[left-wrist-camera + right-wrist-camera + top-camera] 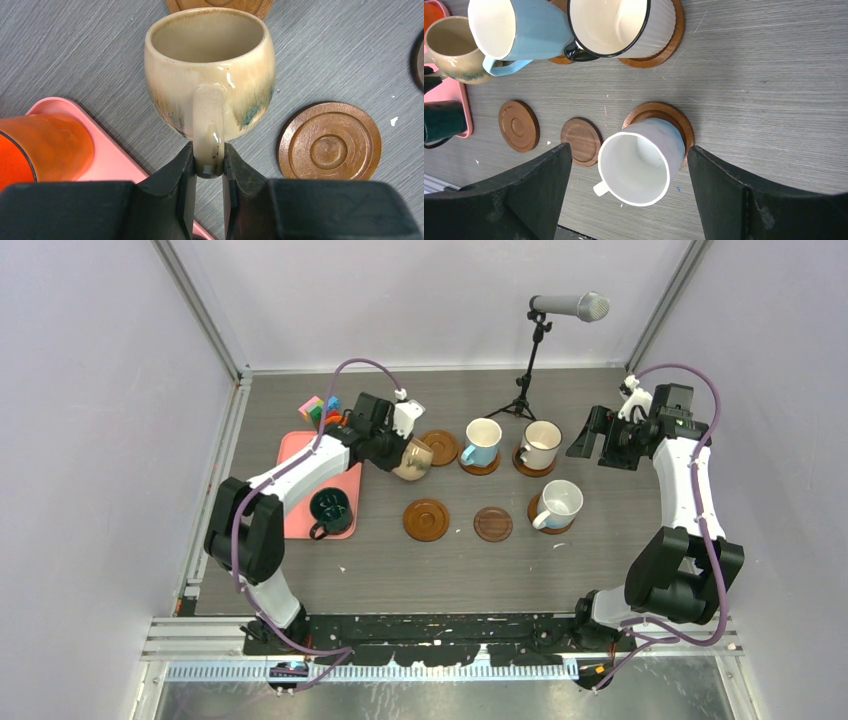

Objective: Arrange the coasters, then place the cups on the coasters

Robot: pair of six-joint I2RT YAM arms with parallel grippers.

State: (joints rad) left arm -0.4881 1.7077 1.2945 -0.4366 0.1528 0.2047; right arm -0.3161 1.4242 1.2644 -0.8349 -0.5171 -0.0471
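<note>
My left gripper (208,150) is shut on the handle of the beige cup (210,75), which hangs tilted (412,459) just left of an empty coaster (439,447). Two more empty coasters (427,519) (493,524) lie in the front row. The light blue cup (482,441), the cream cup (541,444) and the white cup (559,504) each stand on a coaster. The dark green cup (330,510) stands on the pink tray (295,445), and the orange cup (45,147) is there too. My right gripper (592,435) is open and empty, hovering high over the white cup (639,165).
Small coloured toy blocks (320,408) sit behind the tray. A microphone on a tripod (530,360) stands at the back centre. Metal frame rails border the table's left and right sides.
</note>
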